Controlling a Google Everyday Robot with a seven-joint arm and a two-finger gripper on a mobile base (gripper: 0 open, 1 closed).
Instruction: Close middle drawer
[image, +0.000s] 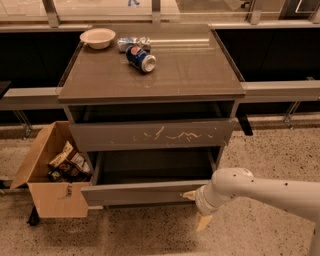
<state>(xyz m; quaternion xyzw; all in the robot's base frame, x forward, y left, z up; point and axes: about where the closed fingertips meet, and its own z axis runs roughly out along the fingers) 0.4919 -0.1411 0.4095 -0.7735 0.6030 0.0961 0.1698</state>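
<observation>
The middle drawer is the wide grey-brown drawer with a plain front, low in the cabinet. It stands partly pulled out, showing a bare dark inside. Above it is the drawer front with white scratch marks, nearly shut. My gripper, on a white arm coming in from the right, is at the right end of the middle drawer's front. It is open and holds nothing. One pale fingertip touches the front panel and the other points down at the floor.
An open cardboard box with packets stands on the floor at the drawer's left. On the cabinet top lie a white bowl, a blue can and a crumpled packet. A dark counter with a rail runs behind.
</observation>
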